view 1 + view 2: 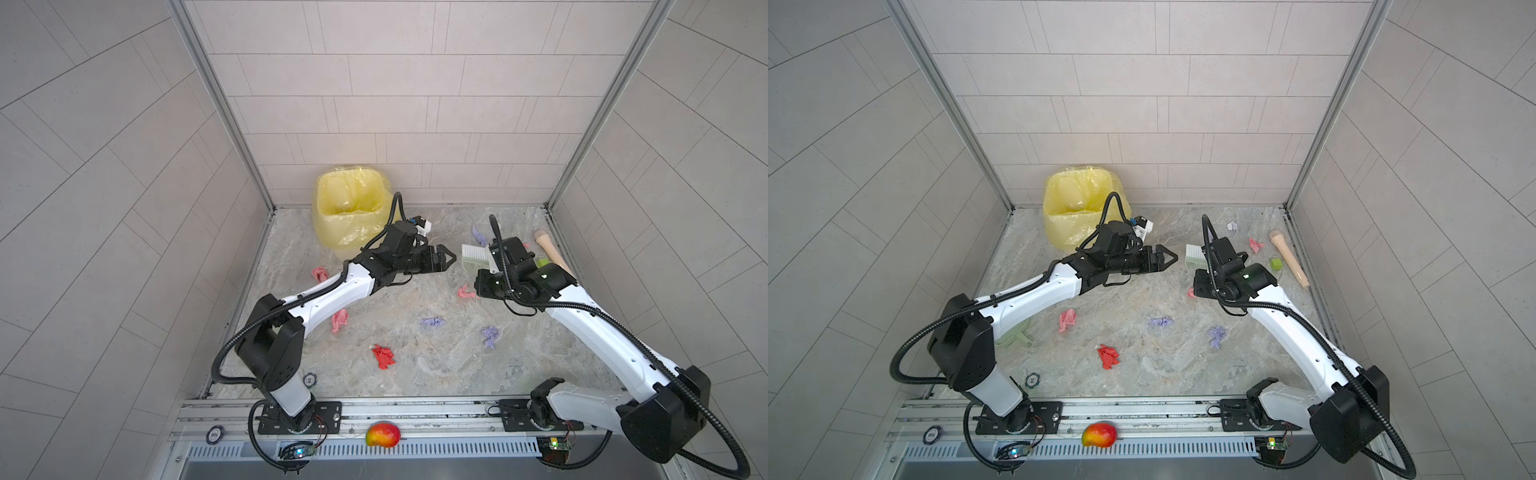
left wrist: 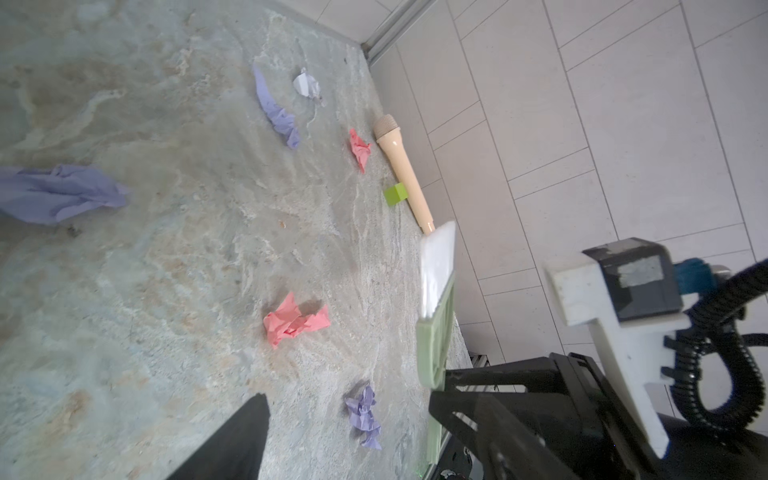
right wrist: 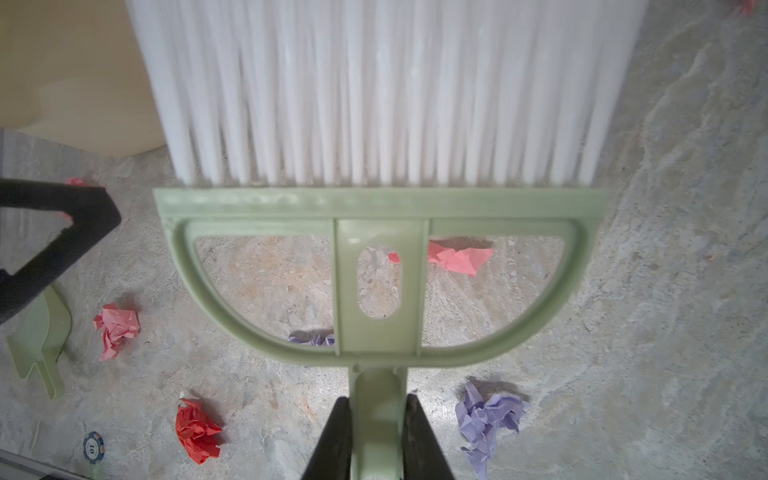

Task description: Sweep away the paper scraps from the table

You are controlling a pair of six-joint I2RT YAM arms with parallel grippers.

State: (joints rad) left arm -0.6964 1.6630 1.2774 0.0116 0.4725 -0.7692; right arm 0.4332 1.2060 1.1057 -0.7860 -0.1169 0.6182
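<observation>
Crumpled pink, red, lavender paper scraps (image 1: pixel 383 356)

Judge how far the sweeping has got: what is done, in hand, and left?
Done: the right gripper is shut on the brush. In hand: the left gripper, open and empty, hangs near it, while the dustpan lies ungrasped. Left: nearly everything; paper scraps lie scattered across the table.

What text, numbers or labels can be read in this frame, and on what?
"10": on the blue-and-white poker chip lying on the table.
Too blurred to read: the marking on the second poker chip, which sits on the front rail.
No other text is visible.
</observation>
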